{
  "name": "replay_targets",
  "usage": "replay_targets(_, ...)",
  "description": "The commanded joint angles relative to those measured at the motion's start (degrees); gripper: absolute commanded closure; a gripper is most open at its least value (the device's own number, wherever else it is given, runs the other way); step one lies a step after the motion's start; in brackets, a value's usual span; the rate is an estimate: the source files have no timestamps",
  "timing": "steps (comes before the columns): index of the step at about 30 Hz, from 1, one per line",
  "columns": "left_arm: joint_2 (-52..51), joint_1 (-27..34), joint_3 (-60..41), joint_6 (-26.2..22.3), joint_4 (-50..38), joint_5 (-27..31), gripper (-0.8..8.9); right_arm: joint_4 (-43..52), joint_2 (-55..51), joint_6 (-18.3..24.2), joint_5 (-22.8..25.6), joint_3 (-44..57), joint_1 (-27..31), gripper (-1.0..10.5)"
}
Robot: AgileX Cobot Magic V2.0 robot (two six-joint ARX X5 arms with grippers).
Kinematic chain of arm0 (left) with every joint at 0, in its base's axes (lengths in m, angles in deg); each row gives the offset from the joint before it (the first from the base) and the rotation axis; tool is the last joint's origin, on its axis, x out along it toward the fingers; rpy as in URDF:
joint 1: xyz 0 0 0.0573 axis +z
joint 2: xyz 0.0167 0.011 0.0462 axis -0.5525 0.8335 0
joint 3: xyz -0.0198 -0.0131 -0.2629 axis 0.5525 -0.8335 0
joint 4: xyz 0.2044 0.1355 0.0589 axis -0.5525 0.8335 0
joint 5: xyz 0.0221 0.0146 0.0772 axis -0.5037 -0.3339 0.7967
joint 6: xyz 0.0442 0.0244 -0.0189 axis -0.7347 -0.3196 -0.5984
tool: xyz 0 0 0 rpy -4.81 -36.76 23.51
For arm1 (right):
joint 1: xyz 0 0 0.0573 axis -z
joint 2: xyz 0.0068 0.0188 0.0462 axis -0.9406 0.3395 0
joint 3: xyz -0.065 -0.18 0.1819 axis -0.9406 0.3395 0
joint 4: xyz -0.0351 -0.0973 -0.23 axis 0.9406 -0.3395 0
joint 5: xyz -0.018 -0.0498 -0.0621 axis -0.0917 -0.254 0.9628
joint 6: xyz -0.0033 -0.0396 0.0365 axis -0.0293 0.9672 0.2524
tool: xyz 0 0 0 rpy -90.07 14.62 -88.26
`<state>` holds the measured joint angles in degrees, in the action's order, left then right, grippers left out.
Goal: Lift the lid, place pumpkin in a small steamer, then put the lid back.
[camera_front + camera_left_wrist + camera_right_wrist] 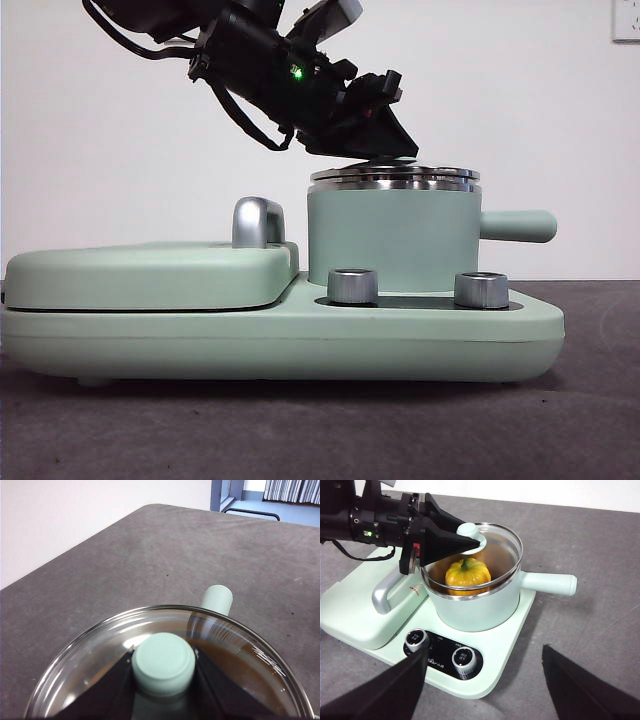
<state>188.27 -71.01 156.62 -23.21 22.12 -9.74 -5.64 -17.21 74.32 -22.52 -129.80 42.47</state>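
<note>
The left pincer [163, 666] is clamping the knob of the lid [492, 542], seated on the small steamer [392, 240] over the pumpkin [467, 575]. Glass appears rigid, fragile, slippery; the knob suits gripping. The right pincer [485, 680] is waiting wide.

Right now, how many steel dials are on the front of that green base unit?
2. One steel dial sits below the small steamer's left side, the other dial below its right side, nearer the side handle. None appears hidden.

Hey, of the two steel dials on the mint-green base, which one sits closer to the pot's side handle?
The right-hand steel dial in the front view. It sits toward the stubby mint-green handle of the pot; the other dial sits toward the flat grill cover.
</note>
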Motion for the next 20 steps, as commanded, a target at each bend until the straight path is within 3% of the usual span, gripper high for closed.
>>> replay_targets(1,0.79,-0.42,1.7,-1.51,0.0,-0.26,7.98,0.33,0.13,-0.61,0.22,-0.26,-0.31,5.9)
replay_targets(20,-0.07,-0.48,1.7,-1.97,1.81,-0.26,7.98,0.31,0.13,-0.59,0.7,-0.26,-0.31,5.9)
